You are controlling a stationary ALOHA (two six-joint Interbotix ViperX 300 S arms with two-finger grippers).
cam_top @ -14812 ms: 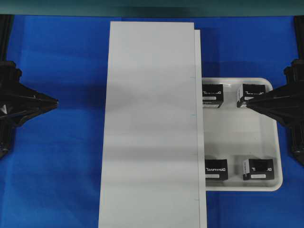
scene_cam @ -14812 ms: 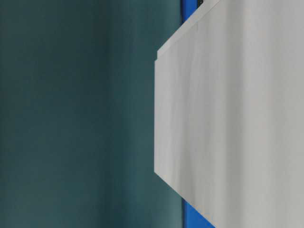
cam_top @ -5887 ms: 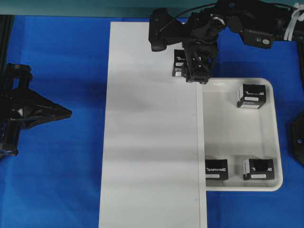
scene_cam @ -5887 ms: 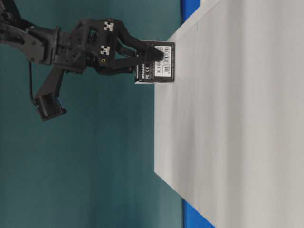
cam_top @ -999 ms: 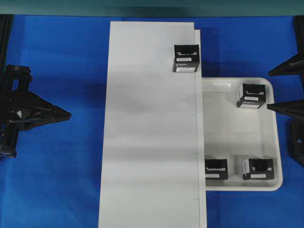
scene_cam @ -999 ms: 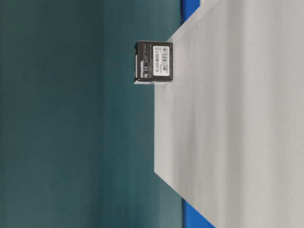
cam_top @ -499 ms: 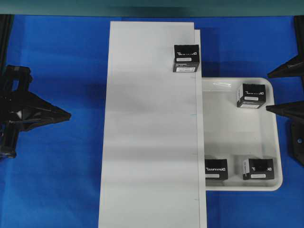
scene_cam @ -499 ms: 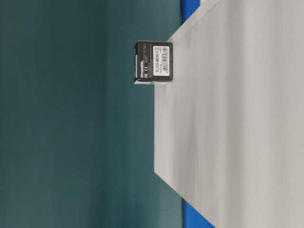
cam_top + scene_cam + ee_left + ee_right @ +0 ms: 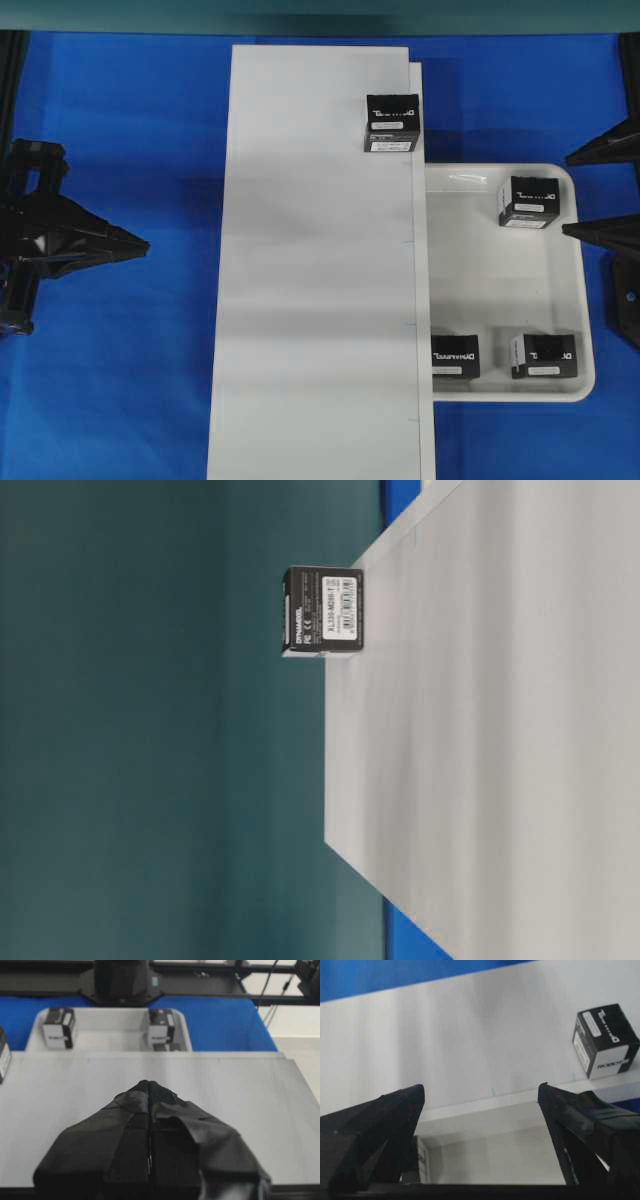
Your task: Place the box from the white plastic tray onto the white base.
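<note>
My right gripper point(image 9: 600, 190) has its jaws wide apart and holds nothing; in the overhead view its two dark fingertips point(image 9: 585, 230) poke in from the right edge of the blue tabletop point(image 9: 120, 120), just beyond the far right corner of the white plastic tray point(image 9: 500, 300). My right wrist view shows the same gap between the two fingers point(image 9: 560, 1110), with the tray rim and the board beyond them. My left gripper point(image 9: 140, 245) has its jaws pressed together on nothing, the tip pointing at the left long edge of the white base point(image 9: 310, 280) without touching it; the left wrist view shows the two taped pads point(image 9: 160, 1097) meeting along one seam over the board.

The box point(image 9: 392, 124) stands on the white base near its far right corner, close to the right long edge, white lettering and label strip facing up. In the table-level view the box point(image 9: 322, 610) sits flat against the board surface, free of both grippers.

The tray lies on the tabletop against the right long edge of the base. Three other boxes remain in it: one point(image 9: 531, 202) at its far right corner and two point(image 9: 455, 357) point(image 9: 545, 356) along its near rim.
</note>
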